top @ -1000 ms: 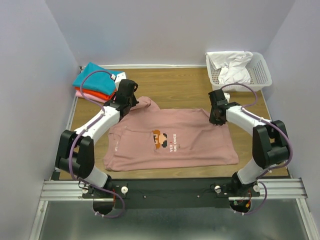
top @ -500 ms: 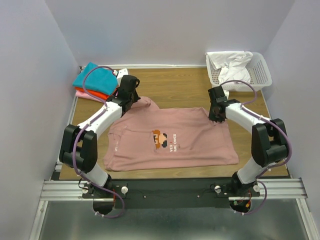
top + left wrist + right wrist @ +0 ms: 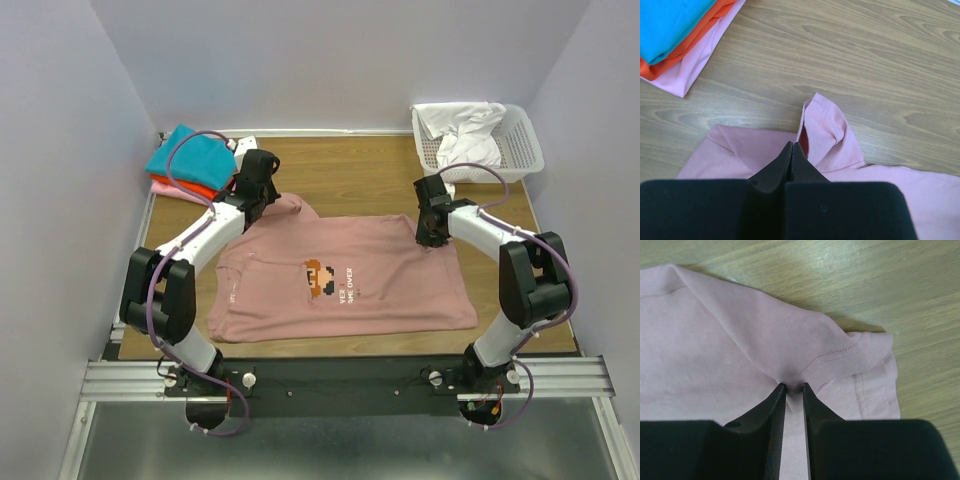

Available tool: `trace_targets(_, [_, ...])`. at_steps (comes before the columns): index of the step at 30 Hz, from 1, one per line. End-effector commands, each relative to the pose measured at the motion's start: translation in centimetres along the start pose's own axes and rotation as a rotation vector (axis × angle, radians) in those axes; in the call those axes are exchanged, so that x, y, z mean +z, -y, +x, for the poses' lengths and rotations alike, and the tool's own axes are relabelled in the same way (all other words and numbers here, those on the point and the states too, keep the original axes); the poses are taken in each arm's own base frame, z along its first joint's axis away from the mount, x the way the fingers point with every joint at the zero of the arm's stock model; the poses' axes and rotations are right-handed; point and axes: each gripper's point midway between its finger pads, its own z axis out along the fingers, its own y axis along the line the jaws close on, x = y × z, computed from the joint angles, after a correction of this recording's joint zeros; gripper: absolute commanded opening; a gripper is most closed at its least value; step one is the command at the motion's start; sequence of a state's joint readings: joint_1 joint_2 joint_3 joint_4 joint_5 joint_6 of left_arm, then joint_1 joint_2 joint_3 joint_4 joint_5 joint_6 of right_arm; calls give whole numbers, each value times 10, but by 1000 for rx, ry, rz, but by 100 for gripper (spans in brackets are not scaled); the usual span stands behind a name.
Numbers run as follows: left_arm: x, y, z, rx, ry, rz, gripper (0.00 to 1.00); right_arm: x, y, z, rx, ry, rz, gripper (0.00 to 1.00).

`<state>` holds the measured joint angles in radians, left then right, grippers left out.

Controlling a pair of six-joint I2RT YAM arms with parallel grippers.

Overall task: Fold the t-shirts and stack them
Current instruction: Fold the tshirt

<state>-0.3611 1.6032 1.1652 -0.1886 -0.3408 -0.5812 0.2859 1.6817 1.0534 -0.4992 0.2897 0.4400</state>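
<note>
Dusty-pink cotton t-shirt (image 3: 400,290): flat on wooden table (image 3: 350,170).
Left gripper (image 3: 792,145): clamped on its sleeve.
Right gripper (image 3: 793,386): jaws slightly apart — puckered fabric between.

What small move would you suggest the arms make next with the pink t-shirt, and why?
Probably open the left gripper and let the sleeve drop. The pink t-shirt lies spread flat, and the right gripper has its jaws slightly parted at the far right corner, while the left looks shut on cloth.
</note>
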Motion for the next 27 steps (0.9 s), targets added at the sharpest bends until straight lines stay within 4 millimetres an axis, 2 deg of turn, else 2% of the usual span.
trace_targets(1, [2, -1, -14, 7, 40, -28, 0, 9, 5, 13, -17, -52, 24, 26])
trace_targets(2, [2, -2, -14, 7, 41, -33, 0, 9, 7, 13, -18, -54, 29, 26])
trace_targets(3, [1, -2, -16, 6, 45, -34, 0, 9, 7, 13, -17, -54, 32, 22])
trace_targets(5, [2, -1, -17, 7, 49, -35, 0, 9, 11, 7, -12, -33, 56, 11])
trace_targets(6, [3, -2, -18, 7, 50, -37, 0, 7, 13, 3, -12, -20, 66, 1])
trace_targets(9, [7, 0, -22, 15, 56, -42, 0, 5, 21, -16, -17, 25, 102, 1])
trace_targets(12, [14, 2, -27, 16, 60, -47, 0, 4, 19, -41, -38, 63, 101, 0])
trace_targets(14, [17, 4, -36, 19, 73, -47, 0, 10, 20, -48, -94, 62, 112, 0])
trace_targets(15, [21, 2, -36, 23, 73, -55, 0, 7, 22, -62, -138, 87, 125, 0])
trace_targets(17, [23, 4, -46, 29, 94, -63, 0, 13, 21, -71, -178, 85, 121, 1])
trace_targets(19, [30, 6, -48, 39, 96, -64, 0, 13, 19, -88, -250, 100, 93, 1])
trace_targets(21, [31, 11, -54, 49, 104, -48, 0, 18, 20, -93, -312, 95, 99, 1])
trace_targets(24, [31, 12, -57, 56, 109, -47, 0, 14, 25, -98, -382, 104, 119, 0])
trace_targets(27, [22, 11, -59, 46, 117, -36, 0, 11, 29, -92, -410, 96, 117, 1])
